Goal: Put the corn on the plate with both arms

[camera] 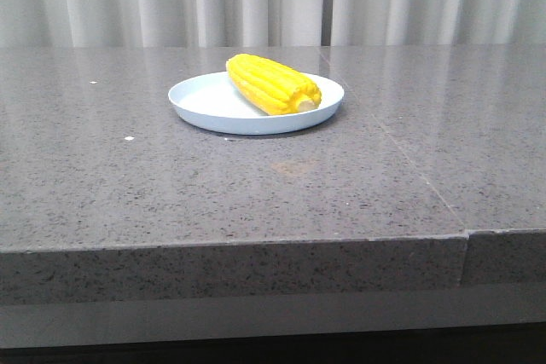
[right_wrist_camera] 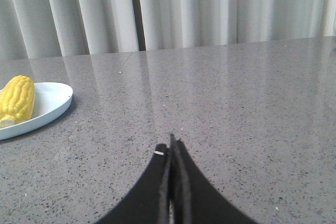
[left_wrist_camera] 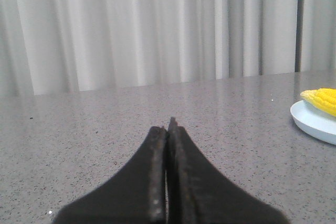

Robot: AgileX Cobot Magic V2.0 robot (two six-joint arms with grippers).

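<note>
The bright yellow corn cob (camera: 272,83) lies diagonally on the round, shallow, pale blue-white plate (camera: 205,106), pale stub end toward the camera. The plate rests on the grey speckled stone table (camera: 171,193). Left gripper (left_wrist_camera: 168,129): fingers pressed together, empty, well above the table. Right gripper (right_wrist_camera: 170,148): likewise closed and empty.

No legible text, label, brand, number or sign appears in any view. All visible surfaces are free of writing.
</note>
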